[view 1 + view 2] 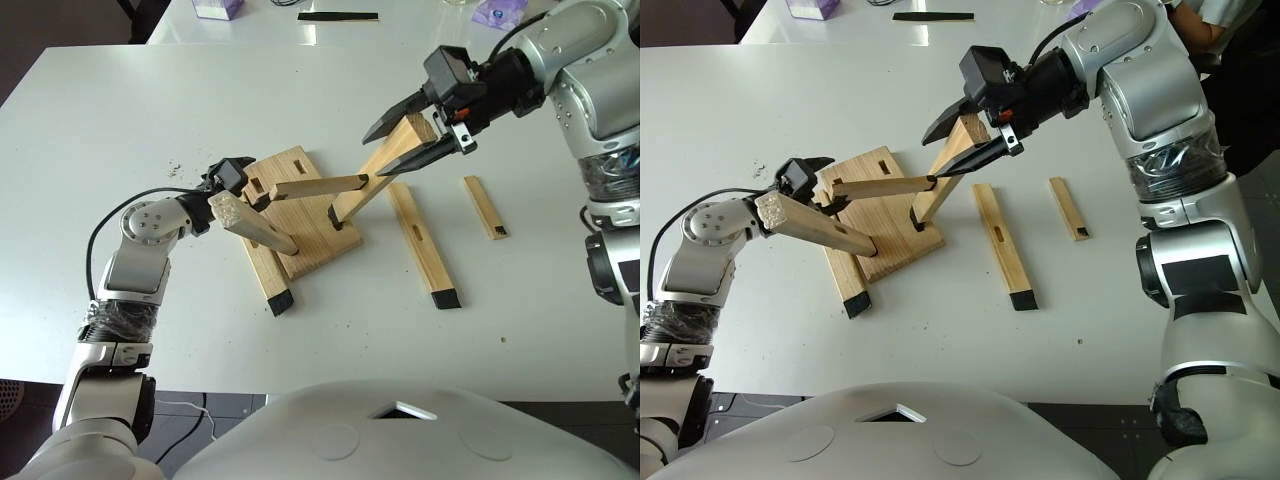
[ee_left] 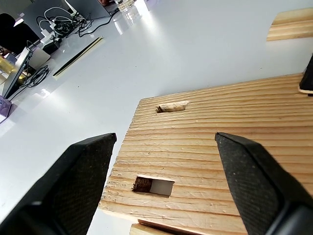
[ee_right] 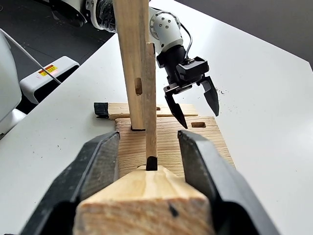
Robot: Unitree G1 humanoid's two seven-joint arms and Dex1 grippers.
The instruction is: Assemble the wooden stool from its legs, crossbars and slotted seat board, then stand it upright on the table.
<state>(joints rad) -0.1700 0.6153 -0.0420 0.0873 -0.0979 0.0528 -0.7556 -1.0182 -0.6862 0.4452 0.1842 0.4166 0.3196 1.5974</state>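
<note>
Over the middle of the table the seat board is lying flat, slots up, and the right gripper is clamping the top end of a leg that is standing in the board's 3 o'clock slot and leaning toward 1 o'clock. A crossbar is running off that leg, its long axis pointing 3 to 9 o'clock, toward a second leg that is tilting out toward 10 o'clock. Right at that 9 o'clock end the left gripper is hovering just above the board, jaws spread wide and holding nothing. I can't tell whether the crossbar's far end is sitting in the second leg's mortise; by my reading that joint is what the next move is turning on, and the left arm is plainly nearer. A third leg is lying beside the board along its left edge, while a loose leg and a short crossbar are waiting at 3 o'clock.
</note>
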